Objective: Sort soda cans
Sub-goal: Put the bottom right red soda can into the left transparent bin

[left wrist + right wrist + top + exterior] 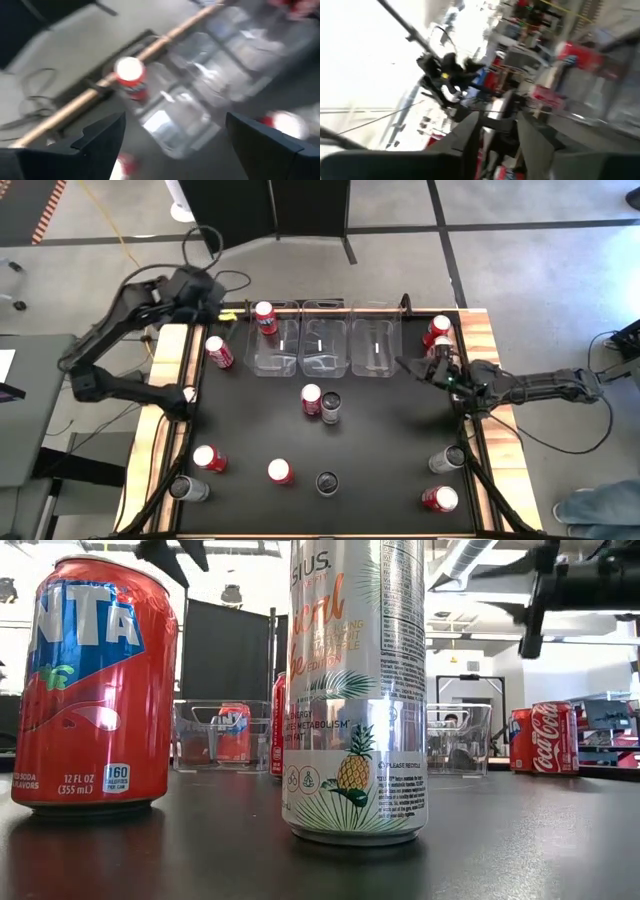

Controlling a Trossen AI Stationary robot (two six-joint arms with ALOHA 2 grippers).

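Note:
Soda cans stand scattered on the black table. One red can (265,317) stands inside the left clear bin (277,352). Another red can (218,351) stands beside that bin, and a red can (312,398) and a silver can (330,408) stand together mid-table. Two red cans (439,338) stand at the far right edge. More cans stand along the near side. My left gripper (222,302) (175,120) hovers open past the far left corner, facing the bins. My right gripper (408,364) (500,125) is raised near the right bin (375,345), with a narrow gap between its fingers and nothing in it.
Three clear bins stand in a row at the far edge; the middle bin (325,345) and the right one hold no cans. In the low view a red can (95,680) and a tall silver can (355,690) stand close to the camera. Wooden rails (170,380) border the table.

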